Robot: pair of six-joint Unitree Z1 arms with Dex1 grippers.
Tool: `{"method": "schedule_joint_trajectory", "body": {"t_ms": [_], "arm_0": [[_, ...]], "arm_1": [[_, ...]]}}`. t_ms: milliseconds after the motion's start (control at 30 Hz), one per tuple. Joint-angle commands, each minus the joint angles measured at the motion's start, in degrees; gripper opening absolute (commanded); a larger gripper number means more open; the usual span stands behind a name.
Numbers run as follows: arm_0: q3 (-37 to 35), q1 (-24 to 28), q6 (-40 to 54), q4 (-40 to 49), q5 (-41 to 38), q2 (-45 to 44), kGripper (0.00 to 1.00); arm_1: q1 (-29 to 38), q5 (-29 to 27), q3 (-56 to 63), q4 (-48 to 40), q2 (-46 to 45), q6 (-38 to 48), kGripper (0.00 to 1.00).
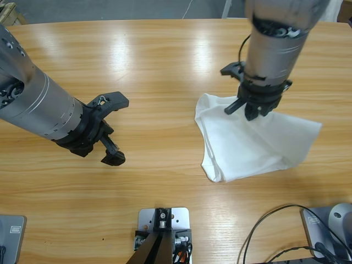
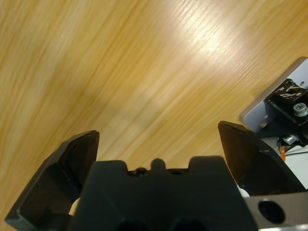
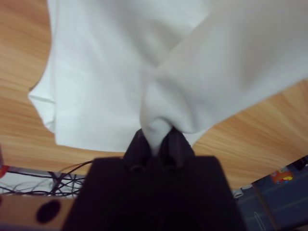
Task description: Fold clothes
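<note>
There is one plain white cotton T-shirt (image 1: 250,140), creased and partly lifted off the long wooden table (image 1: 159,60). There are two grippers. The right gripper (image 1: 253,109) stands over the upper edge of the shirt, and its two black jaws are clenched on a bunch of the white cloth. The left gripper (image 1: 111,129) is well apart from the shirt, above bare wood, with its jaws spread wide and holding nothing.

desk (image 1: 165,60): light wood, shiny glare up top | black cables (image 1: 264,231): looping around 5 o'clock
</note>
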Motion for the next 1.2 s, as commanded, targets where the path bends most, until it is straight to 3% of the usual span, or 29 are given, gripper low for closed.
{"method": "schedule_joint_trajectory", "body": {"t_ms": [33,300,400,433,467,500,567,733,833,900,933,967,1033,1133,1167,1200], "arm_0": [[2.24,-0.76,-1.1,-1.18,-0.16,1.59,0.964],[2.7,-1.48,-1.51,-1.88,-0.22,1.96,0.964],[3.16,-1.81,-1.63,-1.91,-0.15,1.87,0.964],[3.33,-1.81,-1.68,-2.02,-0.15,1.87,0.964],[3.45,-1.81,-1.68,-2.16,-0.15,1.87,0.964],[3.49,-1.81,-1.68,-2.32,-0.15,1.87,0.964],[3.49,-1.9,-1.77,-2.51,-0.15,1.87,0.961],[4.56,-1.9,-1.77,-2.65,-0.02,1.22,0.962],[5.62,-1.9,-1.77,-3.15,0.03,0.8,0.963],[5.69,-1.9,-1.77,-3.22,0.15,0.62,0.959],[5.69,-1.9,-1.77,-3.41,0.4,0.5,0.959],[5.63,-1.9,-2.14,-3.99,0.49,0.2,0.959],[5.51,-1.9,-3.32,-5.85,1.21,-1.71,0.951],[1.5,-1.23,0.55,-5.82,2.79,-4.05,0.929],[-1.22,-0.15,3.8,-4.66,2.84,-4.02,0.864],[-4.17,0.61,6.63,-3.3,2.84,-3.49,0.798]], "arm_1": [[4.87,3.08,-1.45,0.35,4.54,5.78,0.0],[7.05,3.85,-3.21,-1.53,3.61,9.35,0.0],[7.52,6.51,-5.25,-2.27,3.66,10.39,0.0],[7.61,8.49,-6.09,-2.88,3.45,10.39,0.054],[7.75,9.69,-6.77,-3.32,3.35,10.39,0.295],[7.93,10.83,-7.71,-3.59,3.22,10.39,0.452],[8.05,13.4,-9.02,-4.48,2.75,10.39,0.507],[9.23,19.66,-9.48,-9.25,3.79,11.13,0.513],[9.81,19.73,-8.94,-9.67,4.4,11.9,0.513],[9.81,15.72,-7.23,-9.58,0.46,12.15,0.513],[9.81,13.36,-6.77,-9.32,-2.12,12.11,0.636],[9.56,11.57,-6.56,-8.81,-5.71,10.83,0.892],[9.14,11.36,-6.55,-8.44,-13.12,9.14,0.982],[9.14,11.67,-6.37,-7.54,-22.11,8.98,1.0],[9.12,11.29,-5.51,-6.14,-24.46,9.0,0.931],[9.0,10.2,-4.24,-4.76,-25.67,8.98,0.78]]}}
